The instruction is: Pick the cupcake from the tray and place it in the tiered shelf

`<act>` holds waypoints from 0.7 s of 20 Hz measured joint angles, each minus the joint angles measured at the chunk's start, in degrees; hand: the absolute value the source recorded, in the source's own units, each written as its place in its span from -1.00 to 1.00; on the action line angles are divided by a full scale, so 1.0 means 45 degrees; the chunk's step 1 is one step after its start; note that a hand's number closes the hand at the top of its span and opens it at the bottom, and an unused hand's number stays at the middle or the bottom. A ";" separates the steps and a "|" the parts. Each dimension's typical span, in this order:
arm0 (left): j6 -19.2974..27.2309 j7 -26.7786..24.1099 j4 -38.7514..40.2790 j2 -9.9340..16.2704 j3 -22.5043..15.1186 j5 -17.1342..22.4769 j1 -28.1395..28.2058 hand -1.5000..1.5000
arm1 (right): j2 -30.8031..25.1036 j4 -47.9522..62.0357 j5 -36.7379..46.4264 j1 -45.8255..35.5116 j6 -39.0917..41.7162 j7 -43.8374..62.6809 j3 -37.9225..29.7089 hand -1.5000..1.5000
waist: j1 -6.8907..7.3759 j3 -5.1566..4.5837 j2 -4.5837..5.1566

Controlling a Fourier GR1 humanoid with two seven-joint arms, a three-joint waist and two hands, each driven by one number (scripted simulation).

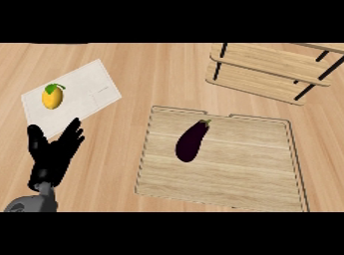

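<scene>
Cupcake is what the task names, yet none shows anywhere — the wooden tray point(226, 169) on the desk point(152, 69) holds only a dark eggplant point(191, 141), lying at a slant near its middle. A mango point(52, 96) sits on a pale mat point(93, 82) to the left, well apart from the tray. The tiered shelf point(270, 69) stands at the upper right, its boards bare and ready to receive something. The left hand point(53, 152) rests low at the left, fingers straight and spread, holding nothing — likely parked. The right hand is out of view.
</scene>
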 measured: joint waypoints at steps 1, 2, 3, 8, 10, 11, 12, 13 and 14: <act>-0.0009 -0.0032 0.0011 0.0011 -0.0006 -0.0027 0.0014 0.00 | 0.0086 -0.0053 -0.0227 -0.0124 -0.0123 0.0055 -0.0195 -1.00 | -0.0007 0.0005 -0.0005; -0.0090 0.0050 -0.0045 0.0057 -0.0002 0.0019 0.0005 0.00 | 0.0178 -0.0124 -0.0460 -0.0170 -0.0272 0.0094 -0.0396 -1.00 | -0.0016 0.0002 -0.0017; -0.0117 0.0080 -0.0052 0.0113 0.0057 0.0054 -0.0043 0.00 | 0.0156 -0.0192 -0.0721 -0.0208 -0.0326 0.0028 -0.0612 -1.00 | -0.0029 0.0002 -0.0020; 0.0089 0.0225 -0.0335 -0.0036 -0.0014 -0.0039 0.0096 0.00 | 0.0172 -0.0638 -0.1999 -0.0288 -0.0708 -0.0074 -0.1640 -1.00 | -0.0079 0.0005 -0.0052; 0.0043 0.0194 -0.0348 -0.0045 -0.0031 -0.0039 0.0121 0.00 | -0.0041 -0.0682 -0.2432 -0.0450 -0.0895 -0.0035 -0.2064 -1.00 | -0.0069 0.0003 -0.0042; 0.0012 0.0044 -0.0215 -0.0042 0.0008 -0.0042 0.0137 0.00 | -0.0204 -0.0677 -0.2510 -0.0499 -0.1113 -0.0001 -0.2206 -1.00 | -0.0068 0.0000 -0.0033; 0.0019 0.0040 -0.0165 -0.0030 0.0053 -0.0029 0.0078 0.00 | -0.0309 -0.0745 -0.2628 -0.0386 -0.1347 -0.0120 -0.2358 -1.00 | -0.0083 -0.0002 -0.0033; 0.0031 0.0112 -0.0214 -0.0022 0.0058 -0.0027 0.0039 0.00 | -0.0333 -0.0709 -0.2607 -0.0388 -0.1771 -0.0166 -0.2417 -1.00 | -0.0061 0.0001 -0.0024; 0.0032 0.0089 -0.0309 -0.0063 0.0032 -0.0027 0.0183 0.00 | -0.0480 -0.0840 -0.2607 -0.0334 -0.1943 -0.0104 -0.2446 -1.00 | -0.0077 0.0000 -0.0037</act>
